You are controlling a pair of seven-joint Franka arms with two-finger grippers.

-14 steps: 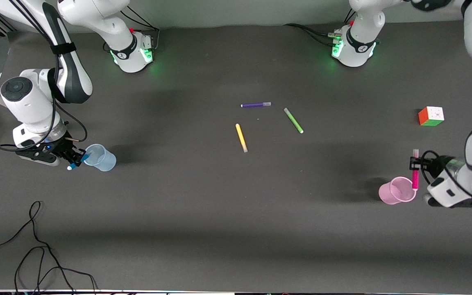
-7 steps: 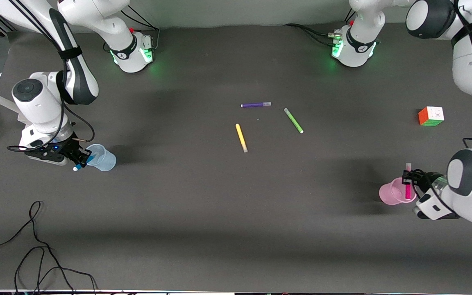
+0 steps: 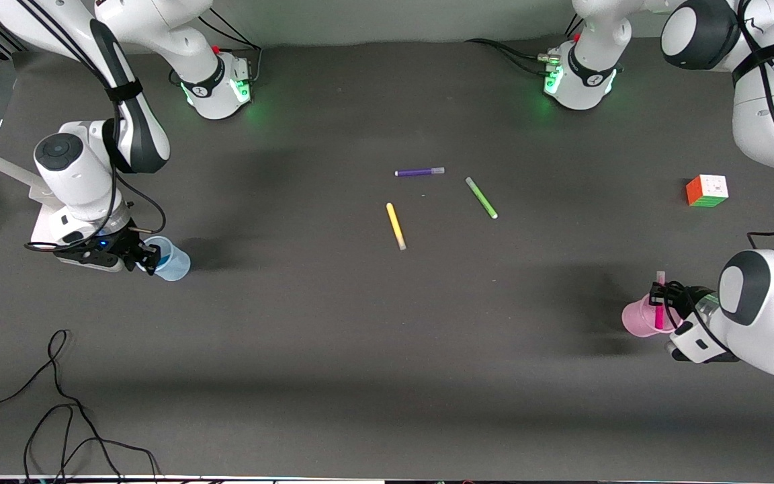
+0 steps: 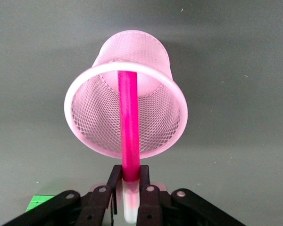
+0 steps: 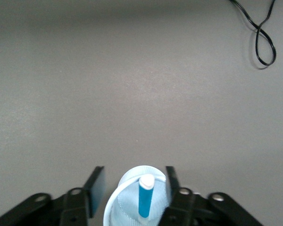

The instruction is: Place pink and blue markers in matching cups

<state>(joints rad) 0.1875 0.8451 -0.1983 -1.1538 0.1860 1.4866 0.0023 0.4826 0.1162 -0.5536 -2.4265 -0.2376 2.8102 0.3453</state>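
Observation:
My left gripper (image 3: pixel 659 294) is shut on the pink marker (image 3: pixel 660 310) near its pale cap. It holds the marker upright, with the lower end down inside the pale pink cup (image 3: pixel 634 318). In the left wrist view the pink marker (image 4: pixel 129 117) runs from my left gripper (image 4: pixel 130 178) into the pink cup (image 4: pixel 80 129). My right gripper (image 3: pixel 147 259) is open over the pale blue cup (image 3: pixel 173 263). In the right wrist view the blue marker (image 5: pixel 145 200) stands in the blue cup (image 5: pixel 120 202), between the spread fingers of my right gripper (image 5: pixel 134 178) and touching neither.
A purple pen (image 3: pixel 419 172), a green pen (image 3: pixel 481 197) and a yellow pen (image 3: pixel 396 226) lie mid-table. A colour cube (image 3: pixel 707 190) sits toward the left arm's end. Black cables (image 3: pixel 58 403) lie near the front edge at the right arm's end.
My right gripper moved over the blue cup and let go of the blue marker, which now stands in it. My left gripper lowered the pink marker into the pink cup.

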